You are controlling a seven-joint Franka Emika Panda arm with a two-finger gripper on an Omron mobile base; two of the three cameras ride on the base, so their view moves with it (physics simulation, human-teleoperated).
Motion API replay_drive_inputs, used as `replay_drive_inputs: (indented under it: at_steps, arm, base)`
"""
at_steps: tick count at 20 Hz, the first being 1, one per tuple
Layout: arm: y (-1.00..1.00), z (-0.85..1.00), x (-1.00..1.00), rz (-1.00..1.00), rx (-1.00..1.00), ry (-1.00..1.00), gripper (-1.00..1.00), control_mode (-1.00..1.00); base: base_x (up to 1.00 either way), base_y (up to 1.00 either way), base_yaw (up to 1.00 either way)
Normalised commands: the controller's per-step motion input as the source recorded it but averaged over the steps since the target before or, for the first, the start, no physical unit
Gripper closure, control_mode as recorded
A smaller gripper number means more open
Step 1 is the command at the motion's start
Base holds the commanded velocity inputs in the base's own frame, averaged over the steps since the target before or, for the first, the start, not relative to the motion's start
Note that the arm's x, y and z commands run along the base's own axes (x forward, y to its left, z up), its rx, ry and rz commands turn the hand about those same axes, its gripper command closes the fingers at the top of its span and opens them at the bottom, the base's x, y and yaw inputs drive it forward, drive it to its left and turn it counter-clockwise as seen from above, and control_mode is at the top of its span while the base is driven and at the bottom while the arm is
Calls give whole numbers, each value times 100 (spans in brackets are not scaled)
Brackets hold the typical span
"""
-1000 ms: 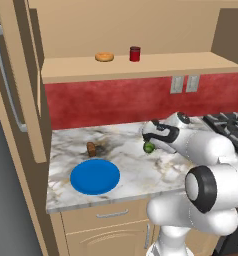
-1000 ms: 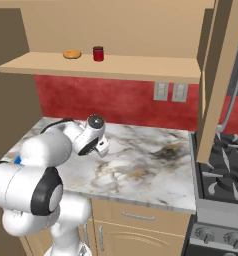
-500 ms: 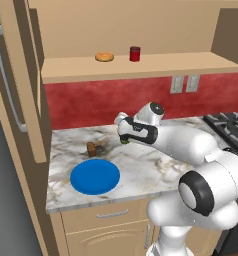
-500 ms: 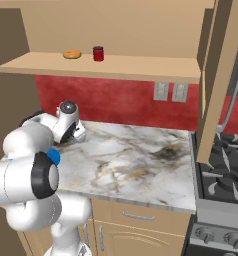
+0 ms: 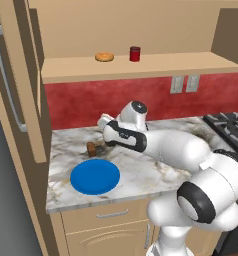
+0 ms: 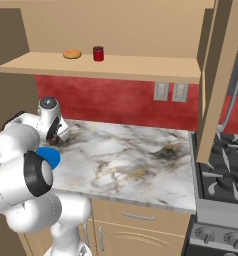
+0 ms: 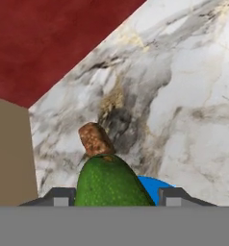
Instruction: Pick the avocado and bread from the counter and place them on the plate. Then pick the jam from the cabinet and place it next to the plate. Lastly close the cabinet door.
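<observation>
Hand view: no legible writing. Gripper (image 7: 114,199) clamps the avocado (image 7: 111,182); bread (image 7: 95,139) lies beyond. Arm has swung left toward the plate (image 5: 95,176).

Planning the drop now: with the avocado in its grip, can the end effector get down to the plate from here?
Probably yes. The end effector holds the avocado near the plate, whose blue face is bare; only the bread lies beside it.

We can read no text, label, brand, number or sign anywhere. The jar (image 5: 135,53) on the shelf (image 5: 141,67) bears no legible label, and the wall outlets (image 5: 185,84) and the stove (image 6: 226,175) carry no markings we can make out.
</observation>
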Motion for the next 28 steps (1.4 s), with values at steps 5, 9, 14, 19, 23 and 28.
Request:
replay_drive_inputs:
  at_steps: [5, 9, 14, 19, 23, 28]
  arm:
    - [45, -7, -61, 15, -11, 0, 100, -100]
    - [42, -1, -48, 15, -12, 0, 100, -100]
    - [32, 0, -10, 7, -9, 0, 100, -100]
    - [1, 0, 0, 0, 0, 0, 100, -100]
    - [19, -4, 0, 0, -5, 0, 100, -100]
    - [34, -13, 0, 0, -10, 4, 100, -100]
  base:
    - [0, 0, 0]
    - [0, 0, 0]
    - [0, 0, 0]
    - [0, 0, 0]
    - [0, 0, 0]
    - [0, 0, 0]
